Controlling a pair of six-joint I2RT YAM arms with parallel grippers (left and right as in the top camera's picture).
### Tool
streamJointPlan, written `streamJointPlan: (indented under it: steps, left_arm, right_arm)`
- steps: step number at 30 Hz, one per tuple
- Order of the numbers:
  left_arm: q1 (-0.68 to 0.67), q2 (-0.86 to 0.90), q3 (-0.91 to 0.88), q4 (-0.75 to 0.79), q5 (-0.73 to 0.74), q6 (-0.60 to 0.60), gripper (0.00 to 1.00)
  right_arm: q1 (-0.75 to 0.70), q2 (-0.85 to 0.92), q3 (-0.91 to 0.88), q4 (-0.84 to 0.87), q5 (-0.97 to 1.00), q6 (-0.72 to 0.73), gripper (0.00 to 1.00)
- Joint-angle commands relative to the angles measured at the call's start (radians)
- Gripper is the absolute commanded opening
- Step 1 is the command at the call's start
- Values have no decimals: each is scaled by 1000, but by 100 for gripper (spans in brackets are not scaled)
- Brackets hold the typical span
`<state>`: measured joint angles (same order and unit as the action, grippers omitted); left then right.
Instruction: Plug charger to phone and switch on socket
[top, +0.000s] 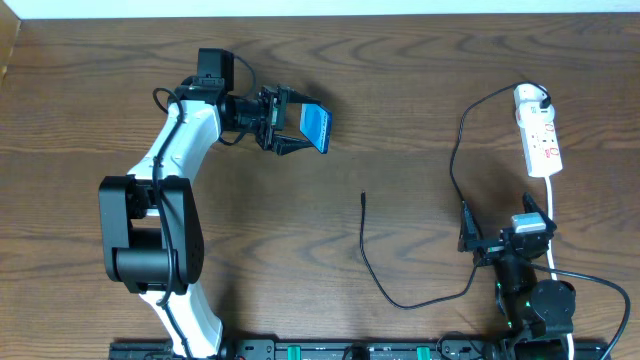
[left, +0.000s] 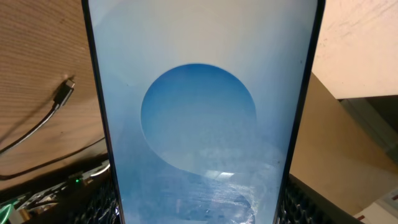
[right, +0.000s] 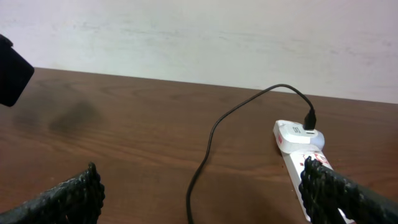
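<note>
My left gripper (top: 298, 126) is shut on the phone (top: 318, 127), holding it tilted above the back left of the table. Its light blue screen with a circle (left: 199, 112) fills the left wrist view, with a finger (left: 99, 202) against each long edge. The charger, a thin black cable (top: 455, 150), runs from the white socket (top: 538, 128) at the far right and loops round to its plug tip (top: 363, 197), which lies loose mid-table and also shows as the plug tip (left: 65, 92). My right gripper (top: 500, 220) stands open near the front right. The cable (right: 208, 140) runs between its fingers and the socket (right: 297, 142) lies ahead.
The socket's white cord (top: 553, 215) runs down the right side past my right arm. A pale wall (right: 199, 31) rises behind the table's far edge. The charger's loose end lies on the wood (top: 420, 90) between the two arms.
</note>
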<state>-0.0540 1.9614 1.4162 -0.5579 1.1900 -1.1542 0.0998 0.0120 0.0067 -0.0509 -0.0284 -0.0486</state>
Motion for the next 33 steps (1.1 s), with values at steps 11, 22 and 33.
streamJointPlan:
  steps: [11, 22, 33]
  left_arm:
    - [3, -41, 30, 3, 32, 21, 7]
    - [3, -41, 30, 3, 32, 21, 7]
    - [3, -41, 30, 3, 31, 21, 7]
  right_arm:
    - [6, -7, 0, 96, -84, -9, 99]
    - [6, 95, 180, 116, -83, -9, 99]
    - [6, 540, 528, 113, -201, -8, 99]
